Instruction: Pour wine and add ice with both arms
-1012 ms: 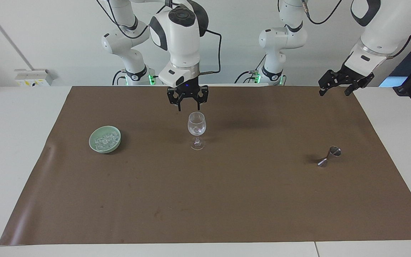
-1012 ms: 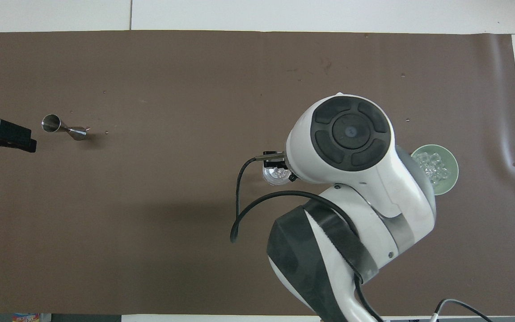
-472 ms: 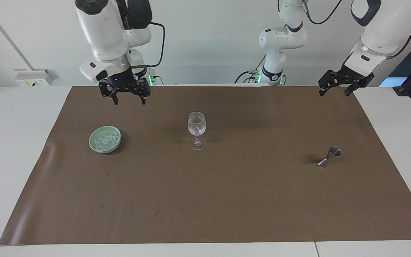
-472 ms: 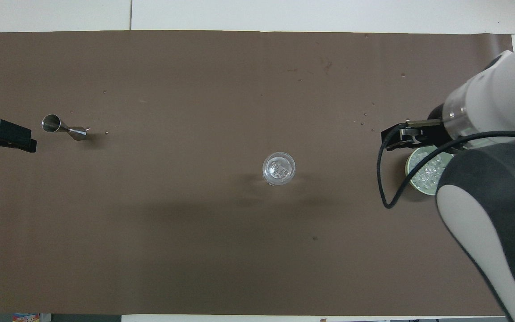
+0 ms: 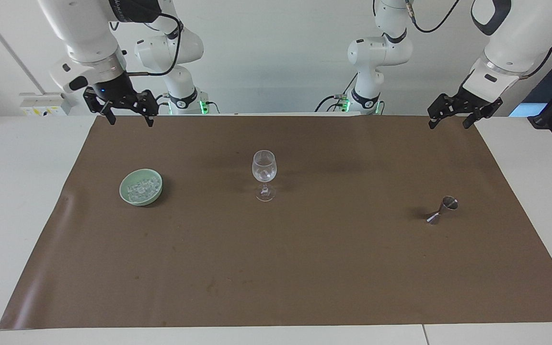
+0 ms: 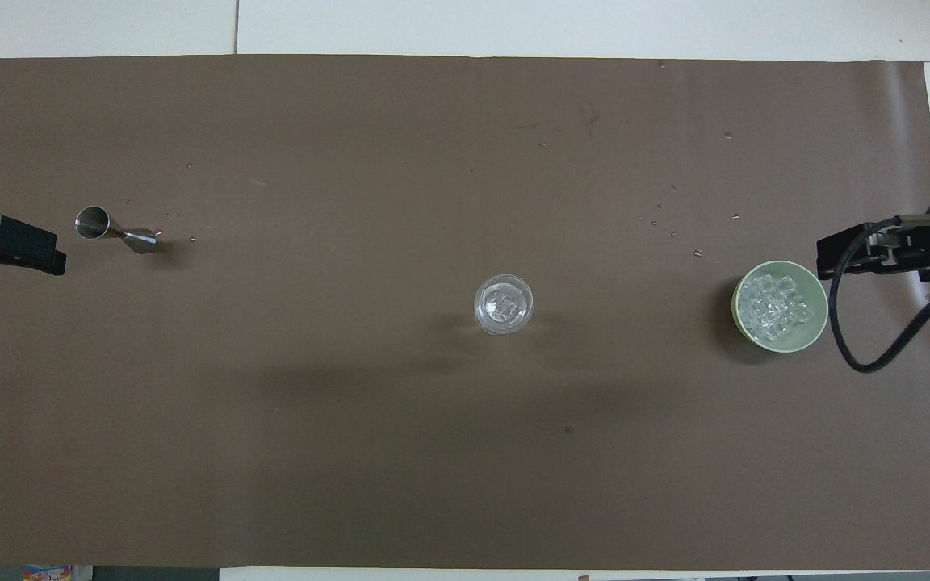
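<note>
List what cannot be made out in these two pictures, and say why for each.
- Amount of ice in the wine glass: its contents are too small to read in the facing view.
- Left pincer: cut off by the overhead view's edge.
- Right pincer: partly cut off there too.
- Number of ice cubes in the bowl: too small to count.

My bench (image 5: 12, 201) is evenly and brightly lit from overhead. Soft, blurred shadows fall beside the wine glass (image 5: 264, 175), the pale green bowl (image 5: 141, 187) and the jigger (image 5: 442, 210). A faint sheen marks the brown mat (image 5: 304, 268) at 9 o'clock. Focus is sharp throughout.
</note>
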{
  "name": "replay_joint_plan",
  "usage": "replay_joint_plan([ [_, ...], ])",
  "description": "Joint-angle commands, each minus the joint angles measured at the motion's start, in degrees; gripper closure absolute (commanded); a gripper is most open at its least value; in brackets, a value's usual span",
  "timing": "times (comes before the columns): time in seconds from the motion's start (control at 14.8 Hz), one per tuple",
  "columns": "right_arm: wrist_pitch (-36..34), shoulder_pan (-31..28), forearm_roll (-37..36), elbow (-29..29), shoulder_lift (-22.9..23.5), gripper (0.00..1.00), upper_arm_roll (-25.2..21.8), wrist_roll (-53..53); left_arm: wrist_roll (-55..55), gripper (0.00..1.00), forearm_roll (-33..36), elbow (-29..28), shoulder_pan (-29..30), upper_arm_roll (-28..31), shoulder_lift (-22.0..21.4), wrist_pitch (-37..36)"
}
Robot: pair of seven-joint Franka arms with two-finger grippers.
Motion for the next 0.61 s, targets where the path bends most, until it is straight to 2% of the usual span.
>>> replay_joint_plan([
  [0.0,-1.2,-2.5,-0.5,2.9,2.2,0.0,0.0,-4.4,0.2,0.0,1.2,-1.1,-0.1,0.1,-1.1,-0.2],
  [0.2,2.5,-5.3,-0.5,2.0,2.3,0.0,0.1,-4.6,0.2,0.0,1.2,-1.1,-0.1,0.1,-1.1,-0.2],
  [0.54,2.9,-7.0,-0.6,1.2,1.2,0.0,1.4,-4.8,0.2,0.0,1.2,-1.1,-0.1,0.1,-1.1,-0.1],
])
